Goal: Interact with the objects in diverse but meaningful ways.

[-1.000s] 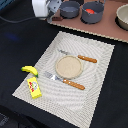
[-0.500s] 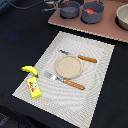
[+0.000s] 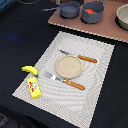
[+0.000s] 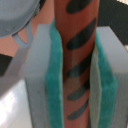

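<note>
We're looking at a mock dining setup, likely a lab tabletop: a pale woven placemat (image 3: pixel 70 70) lies on a dark cloth, set with a round tan plate (image 3: pixel 68 66) between a wooden-handled fork (image 3: pixel 64 81) and a wooden-handled knife (image 3: pixel 79 57). Behind it, grey toy pots (image 3: pixel 70 9) stand on a reddish-brown board (image 3: pixel 100 29), kitchen-play style.

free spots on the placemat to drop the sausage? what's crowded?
Bare mat: the near corner at the exterior view's right, below the fork, and the far strip above the knife. Crowded: the middle, where plate sits between fork and knife, and the left edge with banana and yellow box. The fingers grip the sausage.
</note>
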